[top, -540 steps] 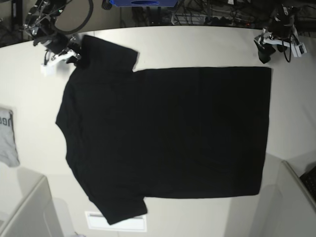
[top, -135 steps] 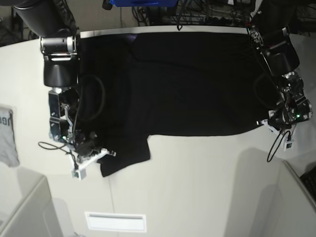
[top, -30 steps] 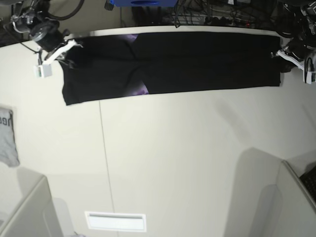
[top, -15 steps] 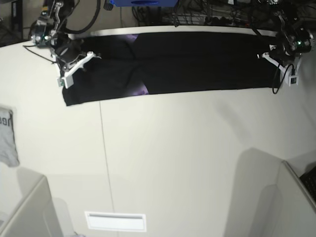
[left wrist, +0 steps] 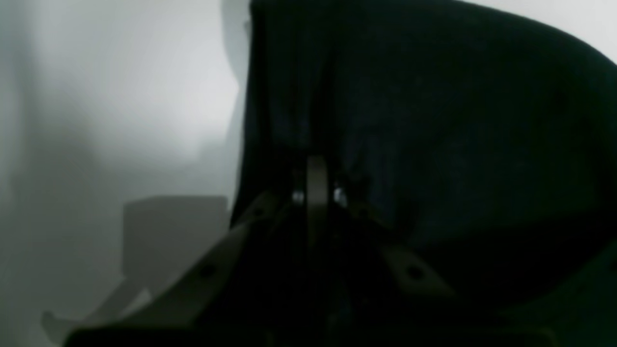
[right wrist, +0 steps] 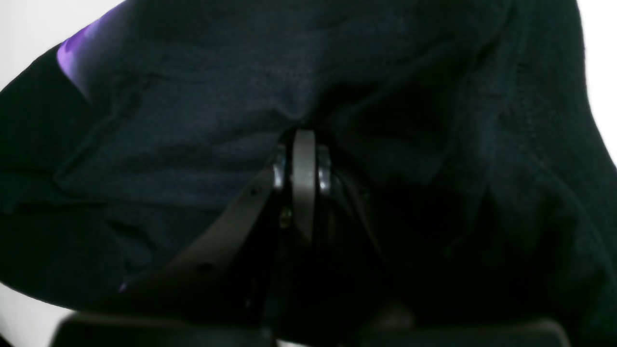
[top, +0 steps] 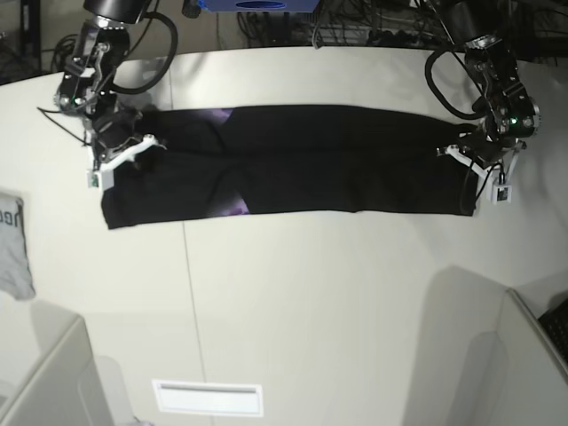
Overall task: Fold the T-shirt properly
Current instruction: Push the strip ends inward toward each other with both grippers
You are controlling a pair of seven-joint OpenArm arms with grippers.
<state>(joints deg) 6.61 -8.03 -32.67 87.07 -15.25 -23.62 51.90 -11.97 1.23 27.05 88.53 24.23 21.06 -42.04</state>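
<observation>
Black T-shirt (top: pixel 337 160), no readable writing, pinched in clamped left tool (top: pixel 475 160) and right tool (top: pixel 120 151).

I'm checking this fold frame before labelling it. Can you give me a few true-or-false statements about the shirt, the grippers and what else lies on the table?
1. The T-shirt lies folded into a long narrow band across the table. True.
2. The left gripper hangs open, clear of the cloth. False: it is shut on the shirt's end, as the left wrist view shows.
3. The right gripper is shut on the shirt's other end. True.
4. The light grey garment lies on top of the T-shirt. False: it lies apart, at the table's edge.
5. The shirt is bright red. False: it is black.
</observation>
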